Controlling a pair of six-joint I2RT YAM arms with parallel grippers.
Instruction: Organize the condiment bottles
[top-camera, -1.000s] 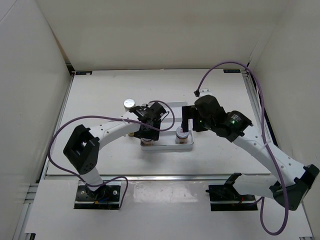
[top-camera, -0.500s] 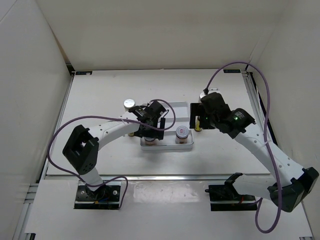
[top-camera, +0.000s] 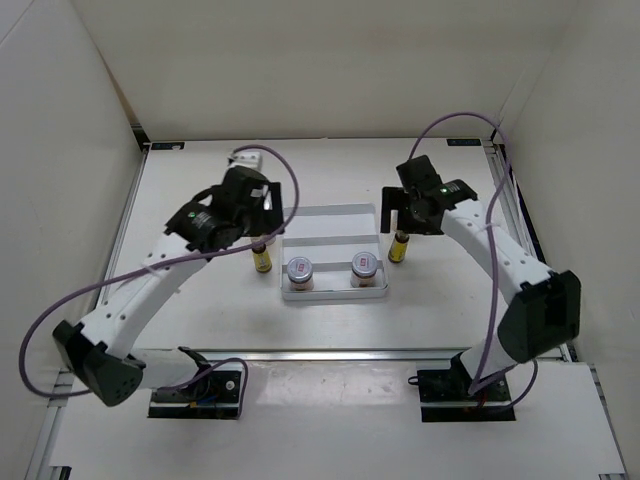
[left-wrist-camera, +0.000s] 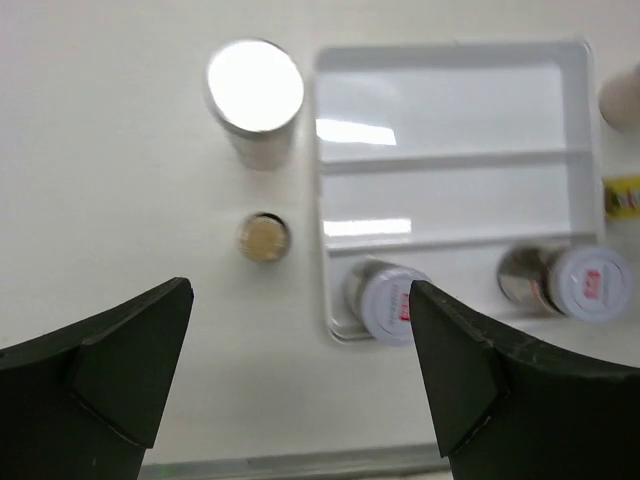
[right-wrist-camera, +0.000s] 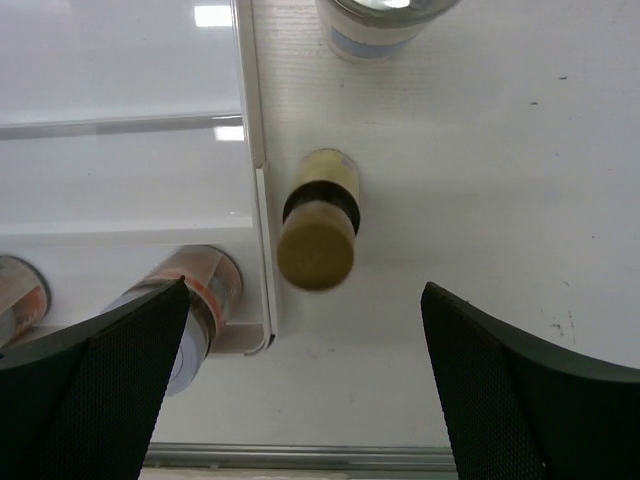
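The white tray holds two short condiment jars in its near section, one on the left and one on the right. One slim yellow bottle stands left of the tray, another to its right. My left gripper hovers open over the table left of the tray. Its wrist view shows a tall white bottle, the yellow bottle and the left jar below. My right gripper hangs open above the right yellow bottle, with a tall white bottle beyond.
The tray's middle and far sections hold nothing. White walls enclose the table on three sides. A metal rail runs along the near edge. Purple cables loop off both arms.
My left gripper opened, let go of the left jar in the tray and drew up and back to the left. The right arm swung from the tray to above the right yellow bottle.
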